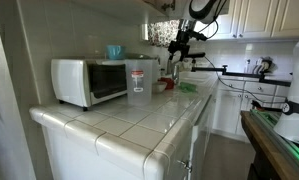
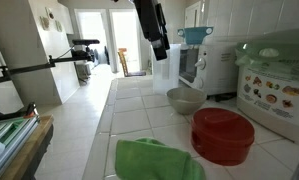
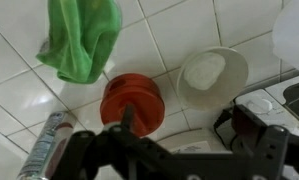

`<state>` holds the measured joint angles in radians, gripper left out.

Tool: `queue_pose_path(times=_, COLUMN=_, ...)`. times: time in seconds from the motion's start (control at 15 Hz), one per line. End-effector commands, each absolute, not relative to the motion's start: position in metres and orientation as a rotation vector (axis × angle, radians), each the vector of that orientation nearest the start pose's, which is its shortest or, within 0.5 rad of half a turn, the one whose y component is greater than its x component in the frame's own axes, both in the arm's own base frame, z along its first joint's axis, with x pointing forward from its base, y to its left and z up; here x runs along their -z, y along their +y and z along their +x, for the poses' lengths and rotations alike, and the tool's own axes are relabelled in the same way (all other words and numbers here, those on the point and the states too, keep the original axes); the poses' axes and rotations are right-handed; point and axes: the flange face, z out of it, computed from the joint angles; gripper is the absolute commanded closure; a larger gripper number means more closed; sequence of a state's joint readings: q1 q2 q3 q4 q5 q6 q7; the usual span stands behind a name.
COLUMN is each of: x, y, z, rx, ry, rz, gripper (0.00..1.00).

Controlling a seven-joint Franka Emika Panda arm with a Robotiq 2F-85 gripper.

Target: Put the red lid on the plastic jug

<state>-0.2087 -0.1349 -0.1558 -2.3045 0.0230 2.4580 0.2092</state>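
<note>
The red lid (image 2: 222, 135) lies flat on the white tiled counter, next to a grey bowl (image 2: 185, 100). It also shows in the wrist view (image 3: 132, 100) and as a small red spot in an exterior view (image 1: 167, 84). The clear plastic jug (image 1: 139, 82) stands upright beside the white microwave (image 1: 89, 80), its top uncovered; it also shows in an exterior view (image 2: 161, 70). My gripper (image 1: 179, 45) hangs well above the counter, over the lid and bowl, open and empty. It also shows in an exterior view (image 2: 155, 40), and its fingers frame the lower wrist view (image 3: 189, 130).
A green cloth (image 3: 84, 40) lies beside the lid near the counter edge. A teal cup (image 1: 114, 51) sits on the microwave. A white appliance with food pictures (image 2: 274, 90) stands against the wall. A silver can (image 3: 49, 145) stands on the tiles.
</note>
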Motion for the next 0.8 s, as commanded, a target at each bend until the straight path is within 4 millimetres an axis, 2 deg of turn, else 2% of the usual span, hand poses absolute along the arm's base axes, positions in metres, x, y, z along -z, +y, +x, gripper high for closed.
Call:
queue_pose_path(times=0.0, x=-0.423, y=-0.202, z=0.492, rx=0.396, ry=0.945, rz=-2.944, gripper=0.0)
queue_pose_path(times=0.2, x=-0.414, y=-0.213, z=0.499, rx=0.331, ry=0.926, rz=-2.967, gripper=0.0)
queue_pose_path(times=0.33, x=-0.415, y=-0.21, z=0.5, rx=0.286, ry=0.902, rz=-2.943, gripper=0.0)
queue_pose_path(times=0.4, x=-0.411, y=-0.209, z=0.495, rx=0.326, ry=0.953, rz=-2.963, gripper=0.0)
queue_pose_path(times=0.6, x=-0.414, y=-0.208, z=0.497, rx=0.3, ry=0.943, rz=-2.953, gripper=0.0)
queue_pose_path(times=0.73, x=-0.417, y=-0.204, z=0.496, rx=0.369, ry=0.96, rz=-2.963, gripper=0.0)
